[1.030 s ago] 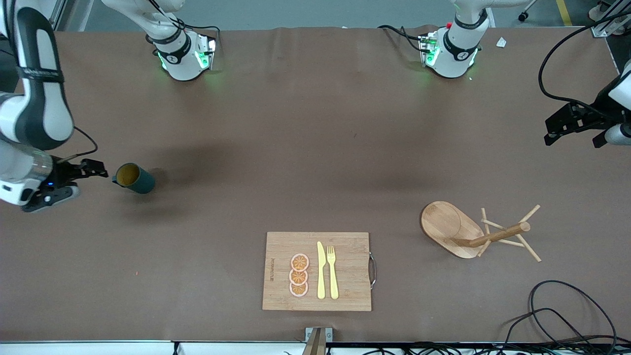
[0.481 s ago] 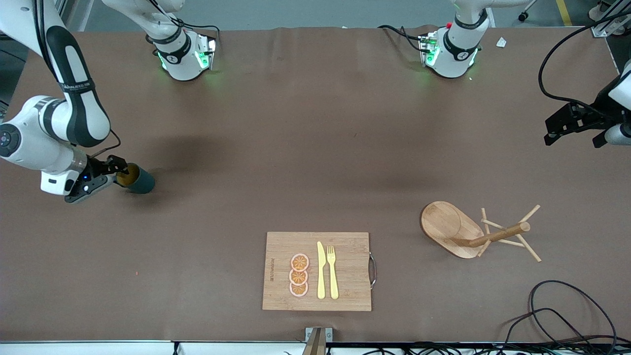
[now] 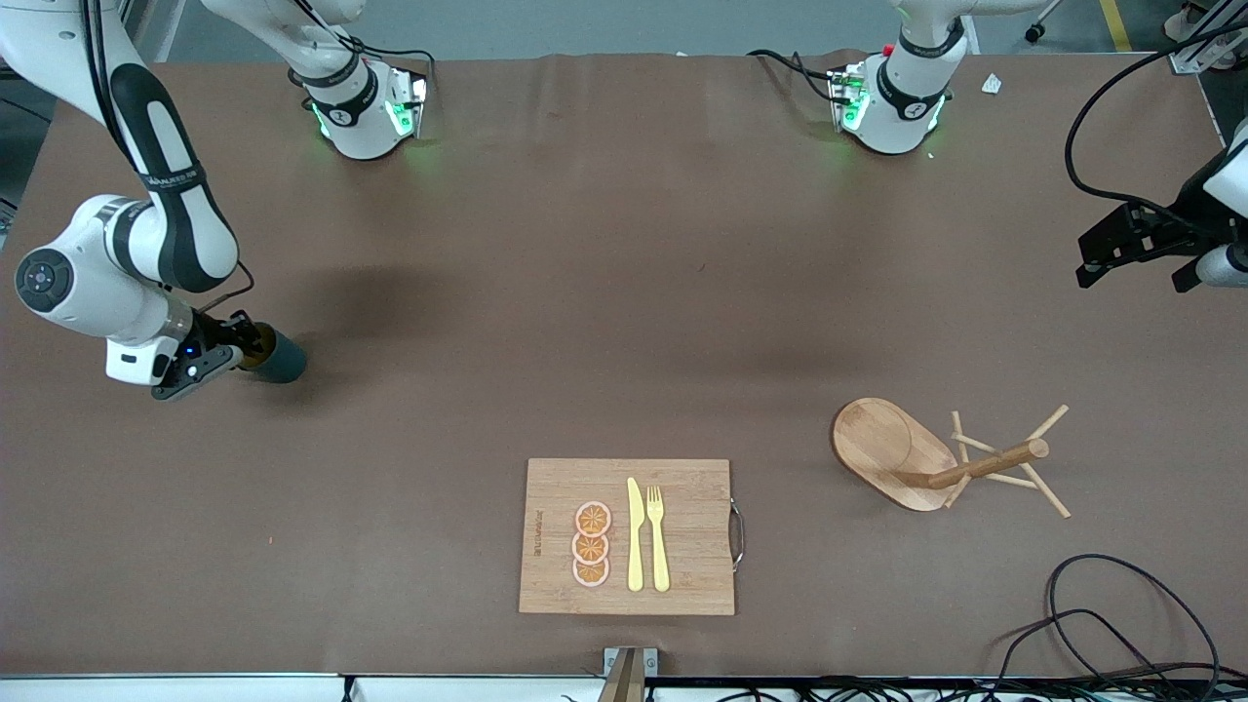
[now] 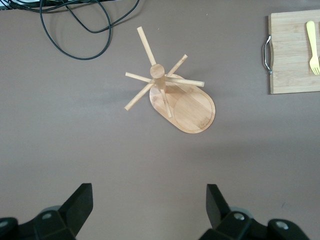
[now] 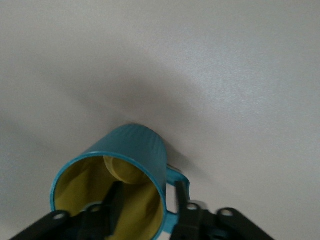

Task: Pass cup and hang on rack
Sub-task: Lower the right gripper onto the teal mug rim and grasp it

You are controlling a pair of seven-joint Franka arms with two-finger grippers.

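The dark teal cup point(image 3: 280, 360) stands upright near the right arm's end of the table, its mouth facing up under my right gripper point(image 3: 244, 344). In the right wrist view one finger point(image 5: 115, 200) is inside the yellowish interior of the cup point(image 5: 135, 147) and the other point(image 5: 180, 200) is outside, in the handle loop. The right gripper point(image 5: 147, 184) straddles the wall, partly narrowed, with a gap still showing on the inner side. The wooden rack point(image 3: 892, 448) stands on its oval base toward the left arm's end. My left gripper point(image 3: 1136, 271) waits open over that end, looking down at the rack point(image 4: 192, 105).
A bamboo cutting board point(image 3: 556, 487) with a yellow knife, a fork and orange slices lies near the table's front edge, midway along it; its corner point(image 4: 290, 60) shows in the left wrist view. Black cables point(image 3: 1121, 624) coil on the table nearer the front camera than the rack.
My right gripper has moved in to the cup's mouth, slid one finger inside and narrowed its fingers around the wall. The cup and the left arm have stayed put.
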